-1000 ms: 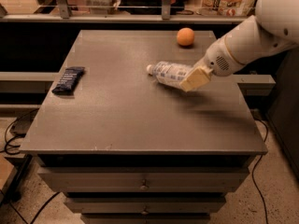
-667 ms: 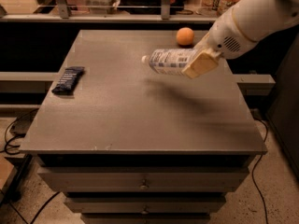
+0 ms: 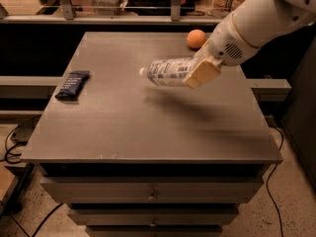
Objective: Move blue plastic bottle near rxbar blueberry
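Observation:
The blue plastic bottle (image 3: 165,72), clear with a white cap and a white-and-blue label, hangs on its side in the air above the middle of the grey table (image 3: 148,127), cap pointing left. My gripper (image 3: 200,70) is shut on the bottle's base end, reaching in from the upper right. The rxbar blueberry (image 3: 72,84), a flat dark navy bar, lies near the table's left edge, well apart from the bottle.
A small orange ball (image 3: 196,38) sits at the table's back right, behind my arm. Drawers run under the table front. Cables lie on the floor at left. A railing and shelves stand behind the table.
The bottle has been lifted off the table and carried to the left in my gripper. Its shadow now falls on the tabletop below it.

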`<state>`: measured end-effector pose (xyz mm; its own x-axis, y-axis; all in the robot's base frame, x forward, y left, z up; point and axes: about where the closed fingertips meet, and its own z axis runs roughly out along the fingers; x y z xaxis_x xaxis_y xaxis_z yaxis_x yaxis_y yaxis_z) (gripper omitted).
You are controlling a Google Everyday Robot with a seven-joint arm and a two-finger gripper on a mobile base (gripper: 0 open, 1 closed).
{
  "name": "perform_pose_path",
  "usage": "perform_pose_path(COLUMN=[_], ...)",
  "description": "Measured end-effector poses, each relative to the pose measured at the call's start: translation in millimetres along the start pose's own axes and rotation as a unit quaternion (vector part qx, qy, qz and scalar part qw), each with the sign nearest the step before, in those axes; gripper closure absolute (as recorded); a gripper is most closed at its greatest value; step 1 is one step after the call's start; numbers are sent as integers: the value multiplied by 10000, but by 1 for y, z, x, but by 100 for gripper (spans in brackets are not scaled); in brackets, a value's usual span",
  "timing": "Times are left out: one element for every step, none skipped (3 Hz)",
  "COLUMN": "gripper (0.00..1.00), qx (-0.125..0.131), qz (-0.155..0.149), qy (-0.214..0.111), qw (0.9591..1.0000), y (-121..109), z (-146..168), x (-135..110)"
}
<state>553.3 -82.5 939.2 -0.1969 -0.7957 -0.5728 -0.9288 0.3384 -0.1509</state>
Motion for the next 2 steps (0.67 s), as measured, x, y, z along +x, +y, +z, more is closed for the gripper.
perform_pose_path(gripper=[100,100], qx=[-525,-890], qz=[-206,-315], qy=[-180,-332], qw=[9982,9950], y=[11,18], z=[47,79], x=[-31,-50])
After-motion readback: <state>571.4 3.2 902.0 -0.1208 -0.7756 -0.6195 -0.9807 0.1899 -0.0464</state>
